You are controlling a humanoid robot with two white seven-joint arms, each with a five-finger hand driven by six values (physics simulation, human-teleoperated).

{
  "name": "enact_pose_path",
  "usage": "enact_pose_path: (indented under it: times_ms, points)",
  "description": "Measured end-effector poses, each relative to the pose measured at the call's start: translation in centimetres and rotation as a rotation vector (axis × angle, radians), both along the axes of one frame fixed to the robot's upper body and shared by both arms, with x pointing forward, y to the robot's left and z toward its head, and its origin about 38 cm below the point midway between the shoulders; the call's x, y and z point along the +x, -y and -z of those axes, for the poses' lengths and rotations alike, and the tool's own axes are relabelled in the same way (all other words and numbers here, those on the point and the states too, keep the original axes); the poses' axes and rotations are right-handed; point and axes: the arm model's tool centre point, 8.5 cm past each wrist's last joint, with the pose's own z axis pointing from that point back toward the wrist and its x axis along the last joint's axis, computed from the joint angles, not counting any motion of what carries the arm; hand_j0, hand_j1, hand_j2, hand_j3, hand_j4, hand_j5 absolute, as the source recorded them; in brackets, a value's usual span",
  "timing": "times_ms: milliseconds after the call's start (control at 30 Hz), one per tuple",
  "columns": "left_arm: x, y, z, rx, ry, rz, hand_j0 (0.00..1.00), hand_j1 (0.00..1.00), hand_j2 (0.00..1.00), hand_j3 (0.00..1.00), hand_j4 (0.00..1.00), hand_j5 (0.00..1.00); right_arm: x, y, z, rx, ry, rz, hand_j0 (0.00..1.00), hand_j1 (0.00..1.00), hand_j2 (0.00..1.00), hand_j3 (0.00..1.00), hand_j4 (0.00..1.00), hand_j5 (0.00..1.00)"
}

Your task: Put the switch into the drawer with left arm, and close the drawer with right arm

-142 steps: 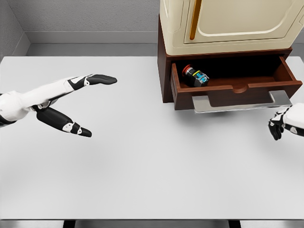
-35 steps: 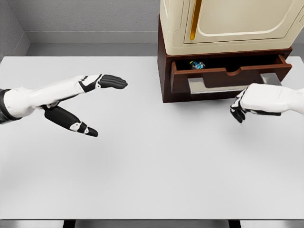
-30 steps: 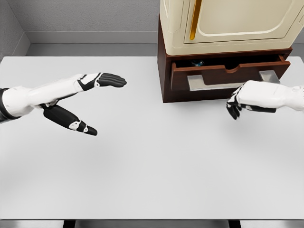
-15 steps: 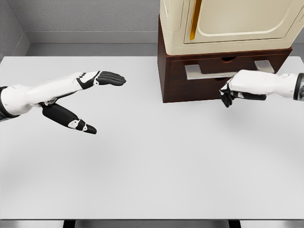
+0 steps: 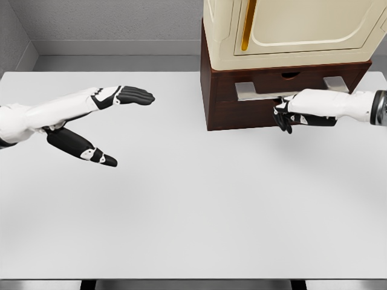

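Observation:
The brown drawer (image 5: 266, 112) stands pushed fully into its dark wooden base, its front flush and its grey metal handle (image 5: 257, 90) showing. The switch is out of sight inside it. My right hand (image 5: 283, 116) rests against the drawer front just below the handle, with its dark fingers curled and nothing in them. My left hand (image 5: 100, 124) hovers over the table at the left, far from the drawer, its fingers spread and holding nothing.
A cream cabinet (image 5: 290, 30) with a yellow door handle (image 5: 246, 24) sits on top of the wooden base. The white table (image 5: 193, 205) runs to a grey back wall, and its front edge lies near the bottom of the picture.
My right hand pushed the drawer from wide open to fully closed, hiding the switch, and has slid a little left along the front. My left hand drifted slightly left and up.

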Motion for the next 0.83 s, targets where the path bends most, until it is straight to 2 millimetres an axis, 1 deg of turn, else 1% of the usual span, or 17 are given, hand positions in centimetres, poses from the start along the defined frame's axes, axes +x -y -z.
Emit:
enact_pose_path:
  times_ms: [33, 133, 233, 333, 367, 433, 467, 500, 533, 567, 600, 667, 833]
  points:
    - [0.0, 0.0, 0.1, 0.000, -0.003, 0.000, 1.00, 1.00, 1.00, 1.00, 1.00, 1.00, 0.0, 0.0, 0.0, -0.003, 0.006, -0.002, 0.25, 0.25, 0.25, 0.25, 0.25, 0.25]
    - [0.0, 0.0, 0.3, 0.001, -0.008, 0.002, 1.00, 1.00, 1.00, 1.00, 1.00, 1.00, -0.7, -0.8, 1.0, -0.057, 0.033, -0.083, 0.25, 0.25, 0.25, 0.25, 0.25, 0.25]
    - [0.0, 0.1, 0.4, 0.002, -0.011, 0.003, 1.00, 1.00, 1.00, 1.00, 1.00, 1.00, -1.3, -1.0, 1.2, -0.084, 0.047, -0.121, 0.25, 0.25, 0.25, 0.25, 0.25, 0.25]
    - [0.0, 0.1, 0.3, 0.002, -0.010, 0.003, 1.00, 1.00, 1.00, 1.00, 1.00, 1.00, -1.9, -0.7, 1.0, -0.108, 0.056, -0.137, 0.26, 0.26, 0.26, 0.26, 0.26, 0.26]
    - [0.0, 0.1, 0.3, 0.002, -0.010, 0.004, 1.00, 1.00, 1.00, 1.00, 1.00, 1.00, -2.1, -0.3, 0.9, -0.118, 0.056, -0.135, 0.28, 0.28, 0.28, 0.28, 0.28, 0.28]
    - [0.0, 0.1, 0.3, 0.002, -0.010, 0.003, 1.00, 1.00, 1.00, 1.00, 1.00, 1.00, -2.5, 0.4, 0.8, -0.135, 0.054, -0.130, 0.38, 0.38, 0.38, 0.38, 0.38, 0.38]
    - [0.0, 0.1, 0.3, 0.003, -0.010, 0.003, 1.00, 1.00, 1.00, 1.00, 1.00, 1.00, -2.6, 0.8, 0.8, -0.143, 0.052, -0.125, 0.54, 0.54, 0.54, 0.54, 0.54, 0.54]
    - [0.0, 0.0, 0.3, 0.003, -0.010, 0.003, 1.00, 1.00, 1.00, 1.00, 1.00, 1.00, -2.8, 1.3, 0.6, -0.154, 0.052, -0.116, 0.84, 0.84, 0.84, 0.84, 0.84, 0.84]
    - [0.0, 0.0, 0.3, 0.005, -0.010, 0.001, 1.00, 1.00, 1.00, 1.00, 1.00, 1.00, -2.9, 1.8, 0.5, -0.163, 0.051, -0.109, 1.00, 1.00, 1.00, 1.00, 1.00, 1.00]
    - [0.0, -0.1, 0.3, 0.007, -0.010, 0.000, 1.00, 1.00, 1.00, 1.00, 1.00, 1.00, -3.3, 2.3, 1.1, -0.169, 0.034, -0.102, 1.00, 1.00, 1.00, 1.00, 1.00, 1.00]
    - [0.0, -0.2, 0.3, 0.010, -0.010, -0.002, 1.00, 1.00, 1.00, 1.00, 1.00, 1.00, -3.5, 2.9, 1.2, -0.178, 0.028, -0.092, 1.00, 1.00, 1.00, 1.00, 1.00, 1.00]
    - [-0.1, -0.8, 0.4, 0.032, -0.017, -0.014, 1.00, 1.00, 1.00, 1.00, 1.00, 1.00, -3.7, 3.7, 0.9, -0.191, 0.029, -0.076, 1.00, 1.00, 1.00, 1.00, 1.00, 1.00]
    - [-0.4, -4.2, 0.0, 0.144, -0.029, -0.087, 1.00, 1.00, 1.00, 1.00, 1.00, 1.00, -4.1, 5.0, 0.4, -0.209, 0.032, -0.053, 1.00, 1.00, 1.00, 1.00, 1.00, 1.00]
